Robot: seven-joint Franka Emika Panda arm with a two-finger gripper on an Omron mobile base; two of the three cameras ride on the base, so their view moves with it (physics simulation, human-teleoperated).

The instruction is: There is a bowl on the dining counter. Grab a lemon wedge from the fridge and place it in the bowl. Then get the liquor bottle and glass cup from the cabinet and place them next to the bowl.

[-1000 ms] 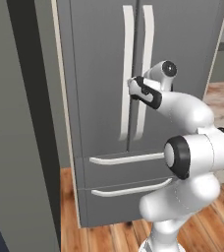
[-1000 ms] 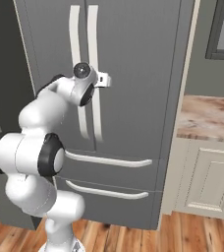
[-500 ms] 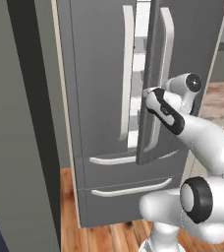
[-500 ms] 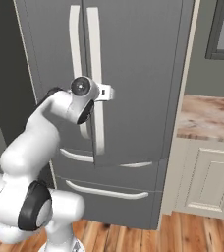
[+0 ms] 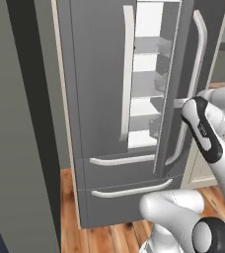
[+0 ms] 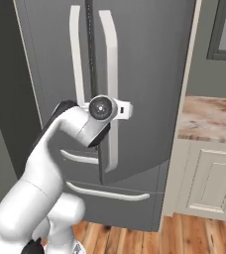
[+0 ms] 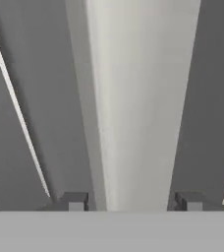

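Note:
The dark grey fridge (image 5: 99, 99) (image 6: 149, 74) fills the middle of both base views. Its right door (image 5: 183, 59) stands partly open, and pale shelves (image 5: 146, 74) show in the gap. My gripper (image 5: 181, 104) (image 6: 117, 111) (image 7: 132, 201) is at the right door's long pale handle (image 5: 197, 64) (image 6: 110, 64) (image 7: 138, 98). In the hand view a fingertip (image 7: 74, 201) stands close on each side of the handle; contact is unclear. The lemon wedge is hidden. The bowl, dining counter, liquor bottle, glass cup and cabinet are out of view.
Two drawers with curved pale handles (image 5: 129, 190) sit below the doors. A marbled worktop (image 6: 209, 116) on cream base units (image 6: 206, 178) adjoins the fridge on the right. A dark panel (image 5: 16, 123) stands to the left. The wood floor (image 6: 194, 233) lies below.
The right fridge door has swung from shut to partly open, with my hand travelling outward along with its handle. The inner shelves have come into sight.

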